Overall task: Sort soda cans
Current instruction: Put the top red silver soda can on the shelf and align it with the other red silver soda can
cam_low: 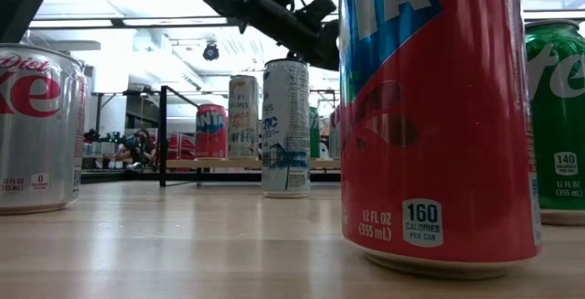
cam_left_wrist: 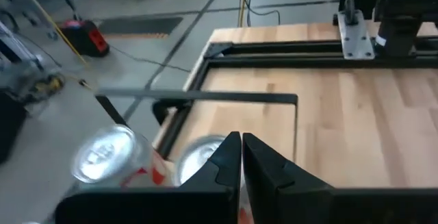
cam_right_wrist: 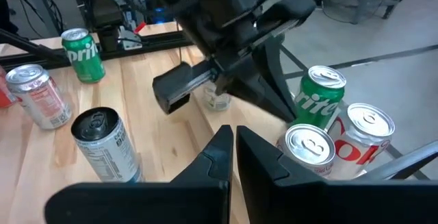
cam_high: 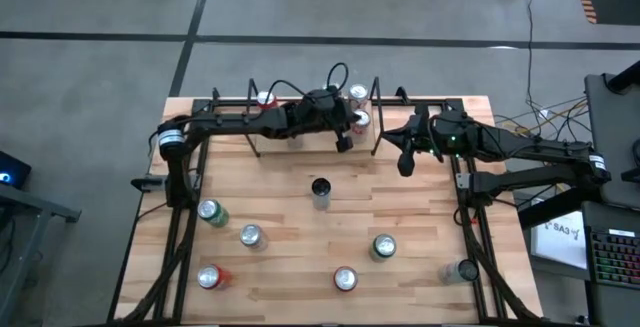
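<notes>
Wooden bench [cam_high: 420, 267] on grey floor. Soda cans scattered over near half: green Sprite cans [cam_high: 383, 248], red can [cam_high: 345, 280], black-topped can [cam_high: 320, 191] at centre; more cans [cam_high: 358, 95] clustered at far edge. Left gripper [cam_high: 344, 143] closed, empty, just beside far cluster. Right gripper [cam_high: 406, 167] closed, empty, right of centre.
</notes>
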